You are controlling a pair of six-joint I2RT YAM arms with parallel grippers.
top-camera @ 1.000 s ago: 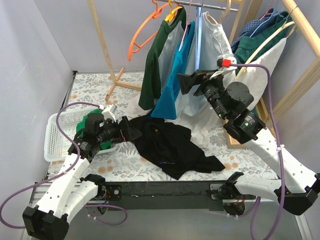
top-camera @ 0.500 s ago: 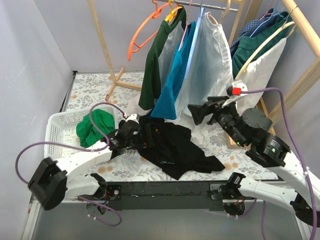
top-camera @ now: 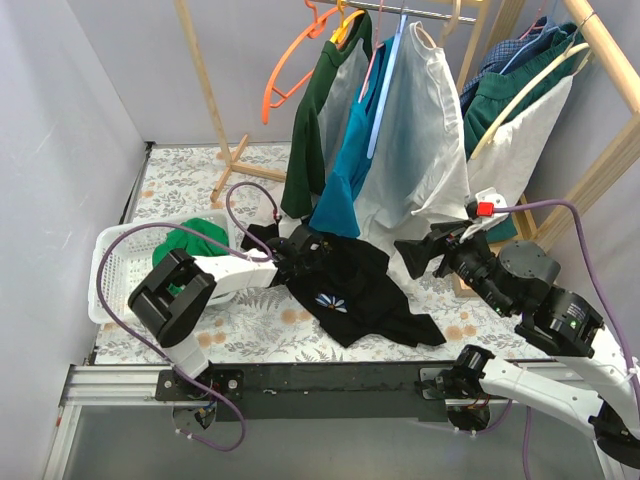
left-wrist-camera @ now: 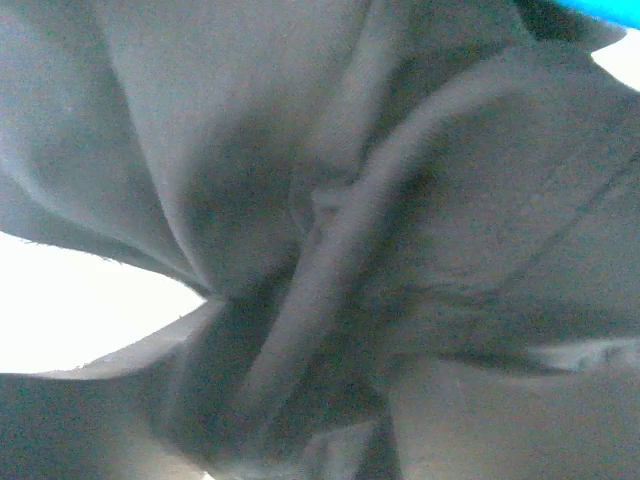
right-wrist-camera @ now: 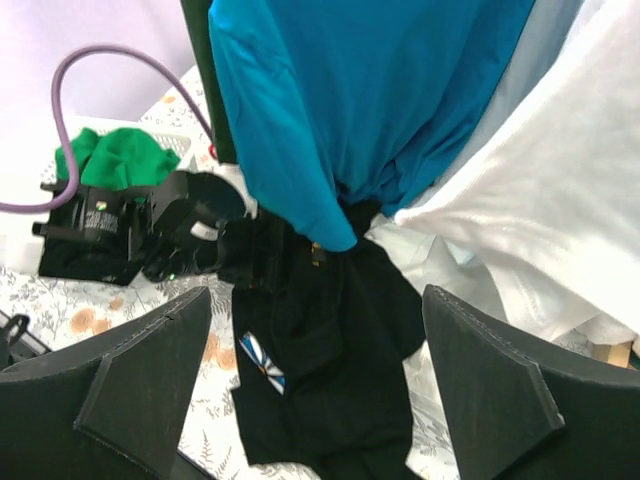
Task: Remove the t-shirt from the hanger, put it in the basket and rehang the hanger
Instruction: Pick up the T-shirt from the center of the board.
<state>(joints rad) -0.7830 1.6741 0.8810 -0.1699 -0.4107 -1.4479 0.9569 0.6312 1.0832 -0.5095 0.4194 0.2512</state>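
T-shirt [top-camera: 355, 292], black, lies crumpled mid-table. My left arm stretches low across; left gripper [top-camera: 302, 250] is buried in its cloth, grip unclear. Right gripper [top-camera: 410, 257] is spread, hovering near the shirt's right edge.

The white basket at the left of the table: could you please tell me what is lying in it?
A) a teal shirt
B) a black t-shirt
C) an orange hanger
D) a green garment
D: a green garment sits bunched inside the white basket, while the black t-shirt lies outside it.
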